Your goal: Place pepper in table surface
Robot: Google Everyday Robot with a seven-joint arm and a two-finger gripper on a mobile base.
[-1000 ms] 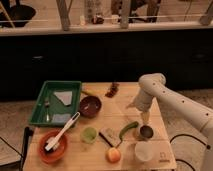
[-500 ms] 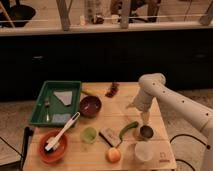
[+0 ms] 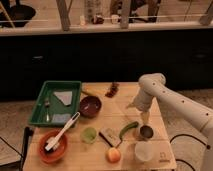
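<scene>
The green pepper lies on the light wooden table surface, right of the middle and towards the front. It is slim and slightly curved. My white arm reaches in from the right and bends down over the table. My gripper hangs just above and to the right of the pepper's far end, over a small dark metal cup. The gripper does not touch the pepper.
A green tray sits at the left. Also on the table are a dark red bowl, a dark red cluster, a small green cup, an orange bowl with a white brush, an orange fruit and a pale cup.
</scene>
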